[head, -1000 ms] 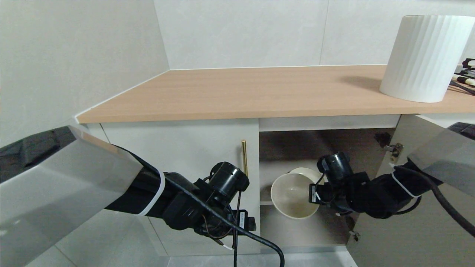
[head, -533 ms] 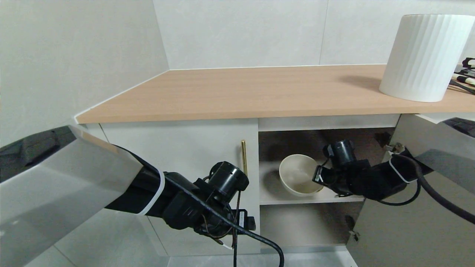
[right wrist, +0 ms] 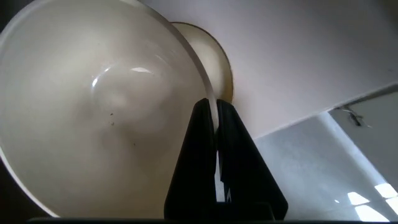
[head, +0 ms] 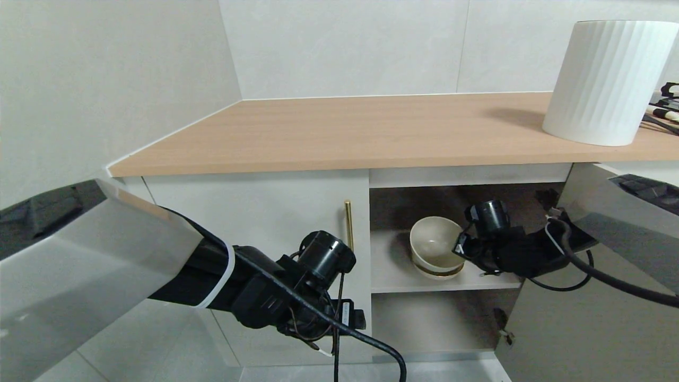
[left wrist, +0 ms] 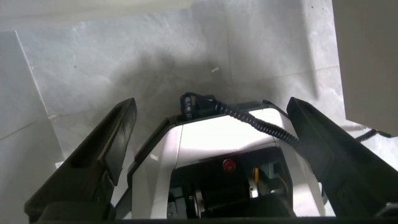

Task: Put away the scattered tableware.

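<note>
moved deeper into cabinet (head: 254, 212) since a second ago: bowl (head: 432, 244), now over a gold-rimmed dish (head: 437, 271) on the shelf (head: 390, 278), rim pinched by right gripper (head: 462, 249). left gripper (left wrist: 211, 109) spread, above tiled floor (left wrist: 93, 68).

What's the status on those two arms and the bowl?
Right gripper shut on cream bowl rim. Bowl tilted over gold-rimmed dish on cabinet shelf. Left gripper open, empty. Nothing blocking.

Soft, even light brightens the counter (head: 345, 132); the container (head: 610, 79) throws a faint shadow to its left. The cabinet (head: 424, 201) interior is dim, and highlights glint inside the bowl (right wrist: 112, 81).
</note>
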Tool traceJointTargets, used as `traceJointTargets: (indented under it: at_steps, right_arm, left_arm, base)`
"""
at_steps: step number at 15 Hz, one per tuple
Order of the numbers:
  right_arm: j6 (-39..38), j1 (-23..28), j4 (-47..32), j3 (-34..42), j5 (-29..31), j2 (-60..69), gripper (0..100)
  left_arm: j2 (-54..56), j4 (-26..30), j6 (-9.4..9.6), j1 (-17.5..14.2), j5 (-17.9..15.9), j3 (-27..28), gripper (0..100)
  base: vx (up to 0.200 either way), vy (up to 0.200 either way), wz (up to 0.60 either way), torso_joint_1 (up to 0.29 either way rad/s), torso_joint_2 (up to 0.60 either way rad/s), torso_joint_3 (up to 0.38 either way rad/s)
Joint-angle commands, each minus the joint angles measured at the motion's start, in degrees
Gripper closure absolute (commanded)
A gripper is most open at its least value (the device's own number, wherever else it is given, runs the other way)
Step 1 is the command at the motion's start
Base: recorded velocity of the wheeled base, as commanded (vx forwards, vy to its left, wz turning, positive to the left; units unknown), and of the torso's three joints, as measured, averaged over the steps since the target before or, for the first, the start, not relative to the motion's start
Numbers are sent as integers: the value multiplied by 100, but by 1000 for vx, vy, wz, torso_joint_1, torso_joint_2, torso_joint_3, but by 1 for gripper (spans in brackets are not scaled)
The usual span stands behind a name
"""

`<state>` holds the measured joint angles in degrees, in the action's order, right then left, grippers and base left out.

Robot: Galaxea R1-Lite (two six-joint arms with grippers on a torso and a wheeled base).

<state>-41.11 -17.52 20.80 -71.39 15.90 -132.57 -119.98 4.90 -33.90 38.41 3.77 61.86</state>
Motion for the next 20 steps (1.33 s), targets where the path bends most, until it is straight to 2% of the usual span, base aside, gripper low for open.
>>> traceJointTargets:
  at_steps: [1,20]
  right_arm:
    - [-3,47,3,-130,1,-208,100]
    - [24,91,-5,-411,36,-506,100]
  left_arm:
    - [1,2,-2,0,1,2,0]
    - [-96,2,-2,0,1,2,0]
  base:
    - [0,0,0,0,0,0]
    - [0,0,0,0,0,0]
